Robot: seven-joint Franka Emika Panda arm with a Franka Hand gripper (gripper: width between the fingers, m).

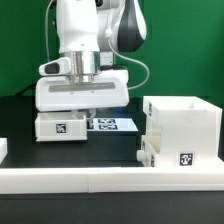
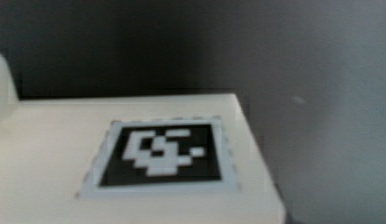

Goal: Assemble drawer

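Drawer casing [image 1: 190,125] upright, mouth perhaps upward

The exterior camera sat low, near the height of the black tabletop [image 1: 18,120]. It stood close and faced the white robot arm [image 1: 85,30] head-on across a long low white rail [image 1: 70,178]. The wrist camera looked down from very near, blurred, onto a small white plastic tray [image 2: 65,130] bearing a black-and-white square tag [image 2: 163,152]. That tray was probably the only part both views shared.
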